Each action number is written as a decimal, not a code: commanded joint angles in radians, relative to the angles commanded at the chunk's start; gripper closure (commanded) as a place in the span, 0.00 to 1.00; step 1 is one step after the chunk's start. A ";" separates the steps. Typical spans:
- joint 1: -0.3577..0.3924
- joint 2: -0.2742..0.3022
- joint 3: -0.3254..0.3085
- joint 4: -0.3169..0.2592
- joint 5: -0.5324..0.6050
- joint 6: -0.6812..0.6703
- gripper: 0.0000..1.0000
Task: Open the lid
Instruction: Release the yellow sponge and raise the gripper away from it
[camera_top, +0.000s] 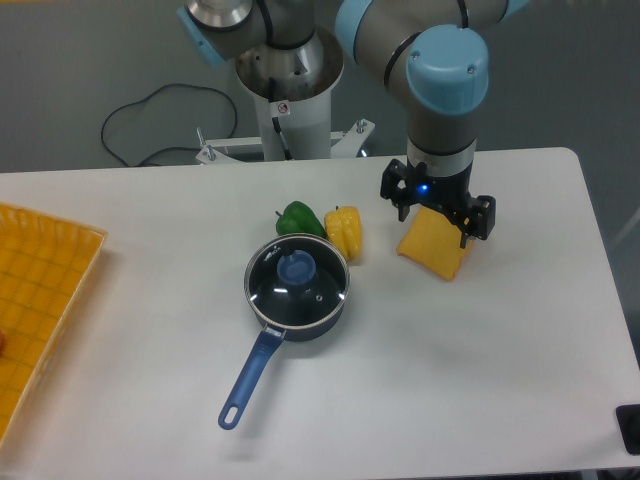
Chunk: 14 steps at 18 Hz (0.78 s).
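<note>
White table: lid (297, 280) covers the saucepan (285, 325); claw (437, 212) over a yellow sponge (433, 245), spread unclear.

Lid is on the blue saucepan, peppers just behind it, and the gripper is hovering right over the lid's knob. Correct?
Not quite. The camera view shows the gripper off to the right over the orange wedge, not over the lid. The rest holds.

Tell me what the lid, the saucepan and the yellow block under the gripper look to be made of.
The lid: clear glass, since the pan's inside shows through, with a shiny metal rim and a matte blue knob, probably plastic. The saucepan: dark blue coated metal, judging by its smooth handle; it might be a toy. The yellow block: likely sponge or foam, matte and soft-edged, though that is uncertain.
</note>
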 joint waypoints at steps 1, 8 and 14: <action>-0.002 -0.003 0.002 0.003 0.002 0.002 0.00; -0.009 -0.009 -0.006 -0.003 -0.034 -0.008 0.00; -0.018 0.009 -0.055 0.008 -0.061 -0.067 0.00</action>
